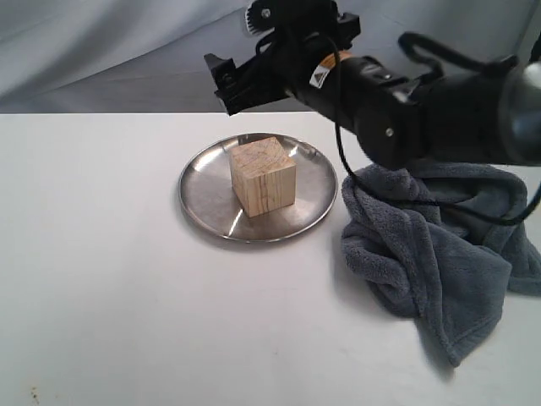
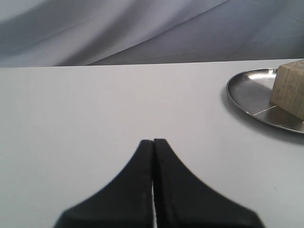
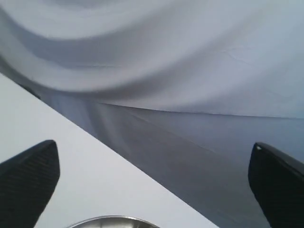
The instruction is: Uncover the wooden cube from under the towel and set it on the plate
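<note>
Wooden cube (image 1: 263, 176) is sitting on the plate (image 1: 196, 205), near its middle, with one corner turning toward the exterior camera. The towel (image 1: 431, 262) is lying crumpled on the white surface (image 1: 101, 296) just beside the plate's right rim. The right fingers (image 3: 28, 183) are hovering above the plate's far edge, spreading wide and gripping nothing. The left fingers (image 2: 142, 190) are pressing together, empty, low over the surface.

Right gripper (image 3: 152, 187), black fingers (image 3: 28, 183) spread wide to opposite edges; white table (image 3: 95, 175) between them; sliver of silver plate (image 3: 111, 220) rim; draped grey backdrop (image 3: 166, 61) beyond.
</note>
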Controlling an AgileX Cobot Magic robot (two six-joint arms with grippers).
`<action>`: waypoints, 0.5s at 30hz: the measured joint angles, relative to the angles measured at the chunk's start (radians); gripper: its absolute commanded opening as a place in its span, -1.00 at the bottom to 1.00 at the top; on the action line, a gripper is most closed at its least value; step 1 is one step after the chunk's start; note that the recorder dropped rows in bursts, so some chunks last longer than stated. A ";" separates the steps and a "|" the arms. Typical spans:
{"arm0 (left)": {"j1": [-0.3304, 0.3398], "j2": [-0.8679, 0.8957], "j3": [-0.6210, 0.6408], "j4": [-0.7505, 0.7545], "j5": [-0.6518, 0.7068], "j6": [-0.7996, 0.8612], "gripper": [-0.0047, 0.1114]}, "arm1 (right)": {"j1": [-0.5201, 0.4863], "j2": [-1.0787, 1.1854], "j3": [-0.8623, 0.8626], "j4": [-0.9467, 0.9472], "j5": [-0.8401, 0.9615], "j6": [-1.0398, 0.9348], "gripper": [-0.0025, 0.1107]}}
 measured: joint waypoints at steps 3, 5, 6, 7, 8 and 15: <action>0.000 0.000 0.000 0.000 0.000 0.000 -0.92 | 0.000 -0.089 0.000 -0.008 0.125 -0.045 0.90; 0.000 0.000 0.000 0.000 0.000 0.000 -0.92 | 0.000 -0.148 0.000 -0.012 0.208 -0.069 0.90; 0.000 0.000 0.000 0.000 0.000 0.000 -0.92 | 0.000 -0.176 0.000 -0.012 0.239 -0.087 0.90; 0.000 0.000 0.000 0.000 0.000 0.000 -0.92 | 0.000 -0.203 0.000 -0.015 0.278 -0.107 0.90; 0.000 0.000 0.000 0.000 0.000 0.000 -0.92 | 0.000 -0.231 0.000 -0.015 0.316 -0.129 0.90; 0.000 0.000 0.000 0.000 0.000 0.000 -0.92 | 0.000 -0.420 0.000 -0.024 0.568 -0.212 0.83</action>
